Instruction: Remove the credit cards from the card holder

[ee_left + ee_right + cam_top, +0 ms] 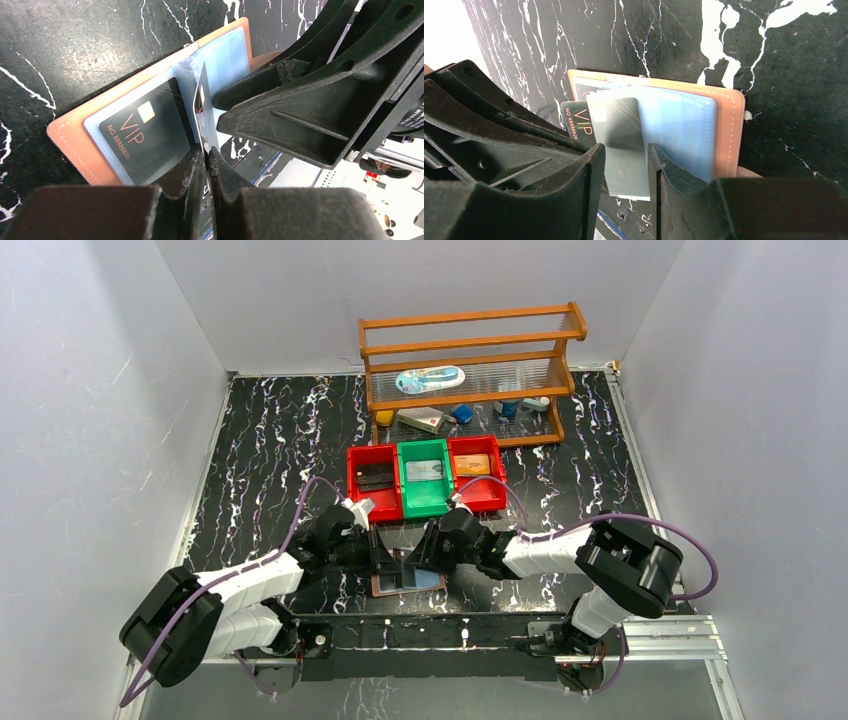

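Left gripper point(206, 150): jaws pinched shut on the near edge of a raised sleeve point(619, 125), one clear leaf standing up off the open card holder point(420, 582). A dark card shows through the leaf; can't tell if the pads bite plastic only or the card too.

Right gripper point(625, 146): jaws roughly half open, holding nothing. Tips point at the face of the raised leaf, and one fingertip point(216, 100) is at or touching it from the opposite side.

Card holder lies flat and open on the black marble table point(270, 440), just ahead of the arm bases, between the two grippers. Black VIP card point(145, 137) sits in the clear sleeve on the flat half.

Further back, three bins side by side:
- left red bin point(358, 475): black card point(375, 477)
- green bin point(405, 502): grey card point(425, 471)
- right red bin point(495, 502): orange card point(473, 464)

Behind them, wooden rack point(470, 340) at the far edge with small items on its shelves.
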You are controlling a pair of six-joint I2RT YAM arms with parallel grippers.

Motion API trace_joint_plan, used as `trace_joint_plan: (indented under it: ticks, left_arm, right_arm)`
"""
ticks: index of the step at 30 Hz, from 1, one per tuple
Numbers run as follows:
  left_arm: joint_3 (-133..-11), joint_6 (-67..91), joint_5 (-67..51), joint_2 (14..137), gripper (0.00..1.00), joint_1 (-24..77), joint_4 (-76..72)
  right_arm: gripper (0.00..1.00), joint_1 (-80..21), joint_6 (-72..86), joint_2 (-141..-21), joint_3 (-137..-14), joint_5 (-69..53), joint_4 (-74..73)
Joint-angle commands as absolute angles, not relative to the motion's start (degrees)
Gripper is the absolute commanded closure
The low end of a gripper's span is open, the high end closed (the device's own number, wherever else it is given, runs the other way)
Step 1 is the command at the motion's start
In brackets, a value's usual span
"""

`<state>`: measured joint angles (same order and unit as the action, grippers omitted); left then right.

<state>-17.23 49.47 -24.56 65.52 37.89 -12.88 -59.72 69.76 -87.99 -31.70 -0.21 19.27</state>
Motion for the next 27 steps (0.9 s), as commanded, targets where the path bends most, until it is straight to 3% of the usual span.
trace_joint_plan:
  ticks: [1, 6, 15, 22, 27]
  left_arm:
    - [-18.9, 47.2, -23.6, 62.8, 0.94, 38.0, -8.8]
    - [-19.3, 46.6, -22.9, 62.1, 1.0, 38.0, -7.4]
    - [-19.5, 46.8, -23.7, 63.3, 1.0, 38.0, -8.3]
    - [-19.5, 46.9, -23.7, 63.3, 0.98, 38.0, -8.4]
    - [-18.9, 47.6, -24.7, 63.6, 0.91, 38.0, -10.6]
  right_arm:
    - [0.54, -59.8, 69.1, -88.3, -31.2, 2.3, 13.0]
    - [0.54, -59.8, 67.8, -85.9, -30.4, 1.7, 15.5]
    - [0.52, -59.8, 61.5, -81.7, -32.5, -1.5, 21.5]
    - [0.51, -59.8, 63.3, -87.6, -33.3, -2.9, 21.1]
    - [0.53, -59.8, 66.1, -91.8, -32.3, -4.8, 24.5]
